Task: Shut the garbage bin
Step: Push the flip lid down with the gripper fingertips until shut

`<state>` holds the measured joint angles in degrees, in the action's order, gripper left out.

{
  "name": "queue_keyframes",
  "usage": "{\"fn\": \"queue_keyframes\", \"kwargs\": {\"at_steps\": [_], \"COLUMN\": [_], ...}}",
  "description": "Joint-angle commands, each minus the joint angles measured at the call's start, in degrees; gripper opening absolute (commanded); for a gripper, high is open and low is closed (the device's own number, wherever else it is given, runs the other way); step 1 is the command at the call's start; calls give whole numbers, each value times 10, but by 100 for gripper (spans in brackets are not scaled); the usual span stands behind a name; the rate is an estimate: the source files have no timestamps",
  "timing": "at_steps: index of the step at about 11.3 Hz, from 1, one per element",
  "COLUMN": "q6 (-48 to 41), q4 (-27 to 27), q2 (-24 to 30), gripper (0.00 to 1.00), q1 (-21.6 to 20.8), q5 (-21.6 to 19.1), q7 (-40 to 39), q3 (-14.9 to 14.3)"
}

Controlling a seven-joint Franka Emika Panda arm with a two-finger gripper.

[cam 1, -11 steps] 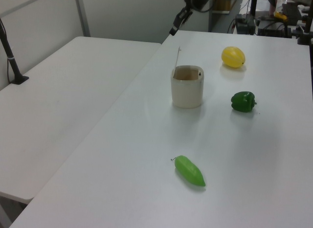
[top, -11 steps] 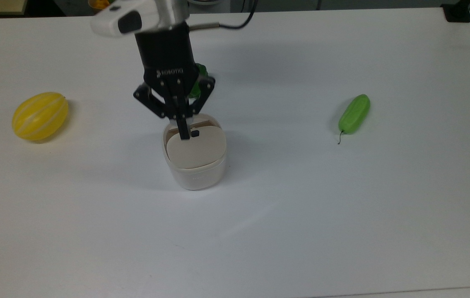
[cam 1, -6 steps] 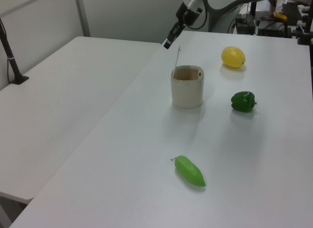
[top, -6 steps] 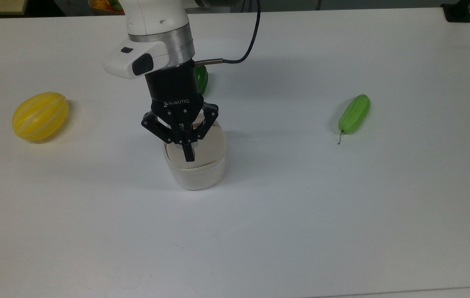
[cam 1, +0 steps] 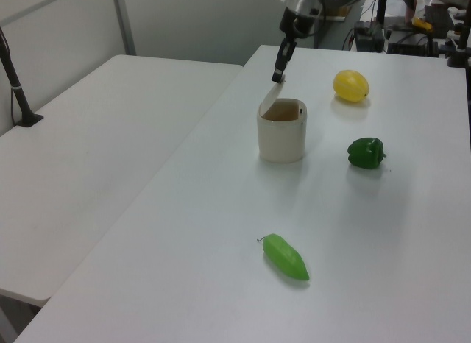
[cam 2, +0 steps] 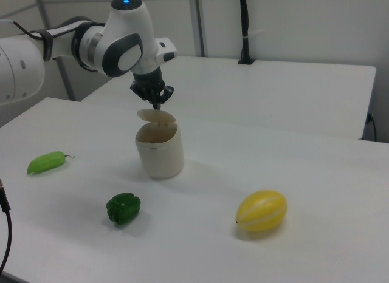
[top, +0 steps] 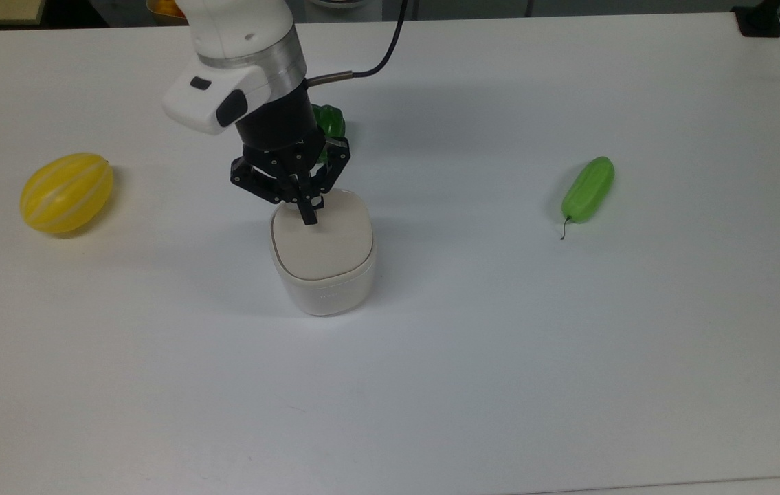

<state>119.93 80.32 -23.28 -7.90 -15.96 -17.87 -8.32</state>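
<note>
A small white garbage bin (top: 321,275) stands near the centre of the white tabletop (top: 499,344) in the top view, its beige lid (top: 321,240) partly lowered; in the right view the lid (cam 2: 156,116) is tilted above the rim, not fully shut. The robot's black hand (top: 308,218) points down with its fingers pressed together, the tips touching the lid's upper edge. A yellow melon (top: 67,192) lies at the top view's left, a green pepper (top: 328,122) behind the hand, and a light green pod-shaped vegetable (top: 587,189) at the top view's right.

The top view looks steeply down at the white table (top: 568,357). The left view and right view look obliquely from opposite ends, farther off; all share the garbage bin (top: 321,258).
</note>
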Motion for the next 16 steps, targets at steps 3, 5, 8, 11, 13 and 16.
{"fn": "queue_keyframes", "kwargs": {"at_steps": [3, 5, 8, 11, 13, 16], "q6": [-7, -6, -3, 3, 5, 5], "q4": [69, 75, 76, 75, 73, 72], "q2": [6, 2, -8, -23, -31, -35], "gripper": [0, 0, 0, 0, 0, 0], "q1": [-7, -7, -7, -9, -15, -19], "q5": [22, 25, 25, 36, 47, 59], "q7": [-17, -17, -17, -17, -18, -17], "q3": [-13, -13, -13, -13, -13, -13]}}
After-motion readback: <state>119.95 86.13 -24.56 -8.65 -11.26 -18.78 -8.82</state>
